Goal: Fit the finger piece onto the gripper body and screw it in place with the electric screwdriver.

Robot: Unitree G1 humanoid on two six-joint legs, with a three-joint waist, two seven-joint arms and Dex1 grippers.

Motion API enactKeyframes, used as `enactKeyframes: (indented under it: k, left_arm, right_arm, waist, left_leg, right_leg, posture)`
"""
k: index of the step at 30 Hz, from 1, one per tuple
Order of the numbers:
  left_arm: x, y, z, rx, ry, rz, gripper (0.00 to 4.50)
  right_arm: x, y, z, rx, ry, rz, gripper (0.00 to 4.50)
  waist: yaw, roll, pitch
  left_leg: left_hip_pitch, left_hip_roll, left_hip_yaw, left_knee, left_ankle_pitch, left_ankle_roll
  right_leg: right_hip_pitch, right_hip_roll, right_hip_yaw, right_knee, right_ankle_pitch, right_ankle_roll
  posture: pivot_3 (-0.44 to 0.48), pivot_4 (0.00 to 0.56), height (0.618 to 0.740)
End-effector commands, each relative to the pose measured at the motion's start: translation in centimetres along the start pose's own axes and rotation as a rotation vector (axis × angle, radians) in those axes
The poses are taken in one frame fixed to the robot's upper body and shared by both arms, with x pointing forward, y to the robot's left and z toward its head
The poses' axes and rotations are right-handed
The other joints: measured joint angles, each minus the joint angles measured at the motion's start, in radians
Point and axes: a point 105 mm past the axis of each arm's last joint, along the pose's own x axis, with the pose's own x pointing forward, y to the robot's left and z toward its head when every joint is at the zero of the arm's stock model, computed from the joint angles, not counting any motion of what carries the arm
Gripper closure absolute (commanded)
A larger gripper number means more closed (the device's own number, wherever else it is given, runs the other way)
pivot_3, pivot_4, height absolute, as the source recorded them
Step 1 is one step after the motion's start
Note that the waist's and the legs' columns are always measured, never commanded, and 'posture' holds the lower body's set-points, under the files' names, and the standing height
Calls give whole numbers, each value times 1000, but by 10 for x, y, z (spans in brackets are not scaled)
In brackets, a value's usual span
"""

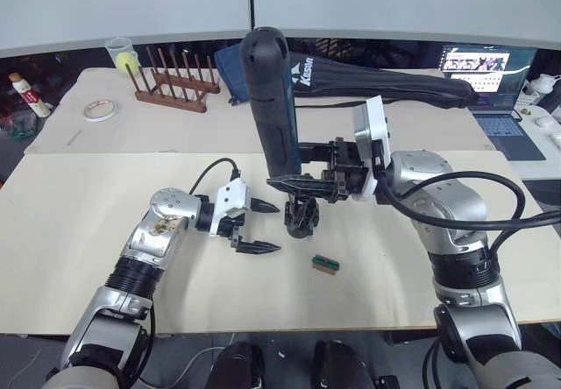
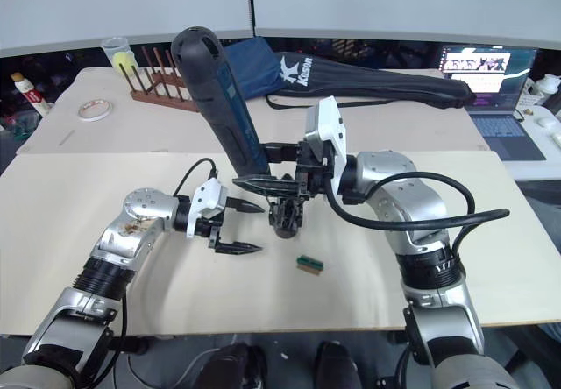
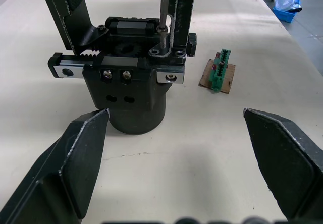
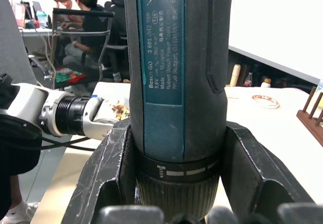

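Observation:
My right gripper [image 1: 294, 180] is shut on the electric screwdriver [image 1: 270, 100], a thick dark blue cylinder held upright, slightly tilted. Its thin metal bit [image 3: 164, 7] comes down onto a screw on top of the gripper body [image 1: 301, 216], a small black block standing mid-table. Beside the bit, the flat black finger piece [image 3: 184, 12] stands on the body's rail, and another black finger [image 3: 70, 12] rises on the other side. My left gripper [image 1: 273, 228] is open just left of the body, with its fingers [image 3: 81, 148] clear of it and nothing between them.
A tiny green-and-red piece [image 1: 324, 265] lies just right of the body. At the back stand a wooden rack [image 1: 175, 78], a tape roll [image 1: 100, 109], a long black bag [image 1: 386, 82] and a laptop [image 1: 491, 91]. People sit beyond the table in the right wrist view.

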Motion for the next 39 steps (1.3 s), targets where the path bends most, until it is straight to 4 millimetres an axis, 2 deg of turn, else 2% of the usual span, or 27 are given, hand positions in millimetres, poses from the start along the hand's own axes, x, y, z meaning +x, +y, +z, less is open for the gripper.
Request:
enactKeyframes:
  k: [1, 17, 29, 39]
  left_arm:
    - [1, 1, 9, 48, -10, -8, 0]
    - [0, 1, 9, 49, -8, -8, 0]
    - [1, 1, 8, 49, -8, -7, 0]
    - [1, 1, 9, 48, -10, -2, 0]
  right_arm:
    - [-4, 0, 13, -70, -37, 1, 2587]
    - [-8, 1, 5, -60, -28, -11, 2587]
    - [-4, -1, 22, -76, -56, -9, 2587]
    - [-2, -2, 27, -65, -52, -8, 2587]
  waist:
    - [0, 0, 0]
    - [0, 0, 0]
    - [0, 0, 0]
    - [0, 0, 0]
  left_leg:
    - [0, 0, 0, 0, 0, 0]
    - [0, 0, 0, 0, 0, 0]
    - [0, 0, 0, 0, 0, 0]
    - [0, 0, 0, 0, 0, 0]
  right_leg:
    - [0, 0, 0, 0, 0, 0]
    - [0, 0, 0, 0, 0, 0]
    - [0, 0, 0, 0, 0, 0]
    - [0, 0, 0, 0, 0, 0]
  posture:
    - [0, 150, 740]
    - [0, 150, 740]
    - [0, 150, 740]
    - [0, 150, 740]
